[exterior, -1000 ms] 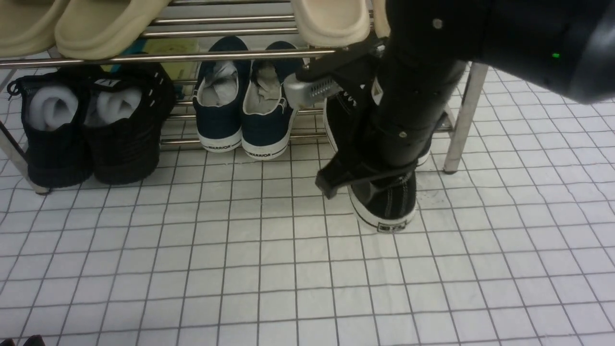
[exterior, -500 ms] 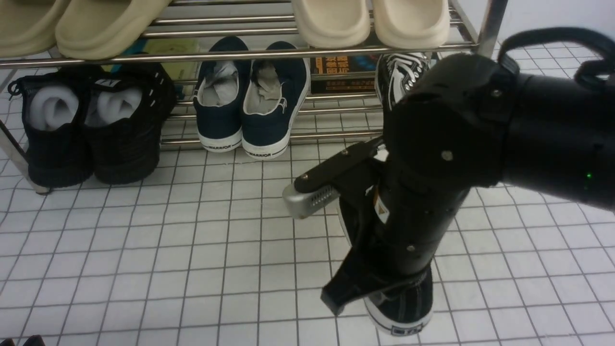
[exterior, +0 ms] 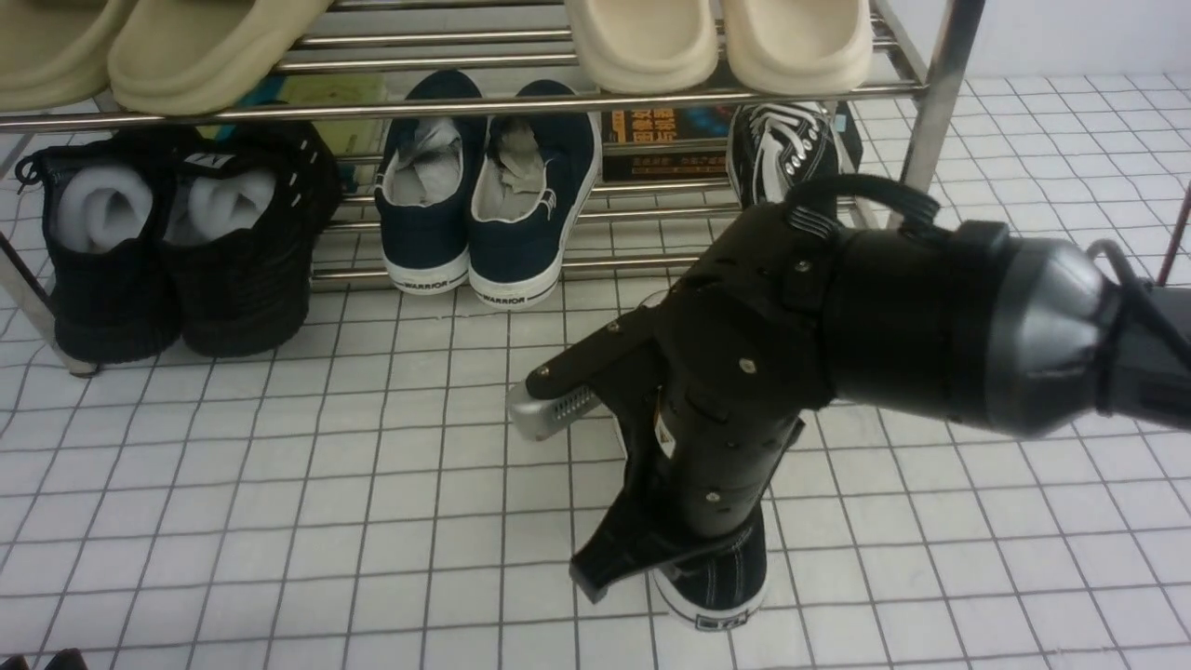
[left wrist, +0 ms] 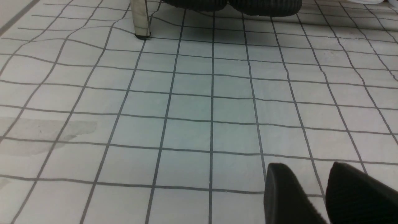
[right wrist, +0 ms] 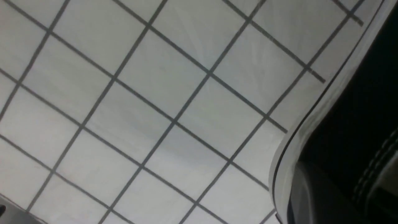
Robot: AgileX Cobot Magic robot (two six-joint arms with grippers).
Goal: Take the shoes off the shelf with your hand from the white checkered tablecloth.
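Hand point(exterior: 689, 507) is pinching the held sneaker point(exterior: 716, 591), jaws pressed nearly together, fingertips hidden under the wrist. Heel is pointing at 6 o'clock, low over the tablecloth point(exterior: 326, 484); can't tell if it's touching. Second sneaker point(exterior: 782, 149) is sitting on the shelf point(exterior: 930, 121) lower tier, 12 o'clock from the hand. Risks I'm seeing:
- A thin canvas grip letting the shoe pivot or slip.
- A dragging sole bunching the cloth.
- The next reach clipping the post at 1 o'clock.

Right arm point(exterior: 930, 326): thick black casing is meeting a rounded grey joint.
Cables point(exterior: 875, 181): black loops are arching over it.
Screws point(exterior: 740, 366): small silver heads are dotting it.
Left fingertips point(left wrist: 289, 193): matte black wedges are showing.
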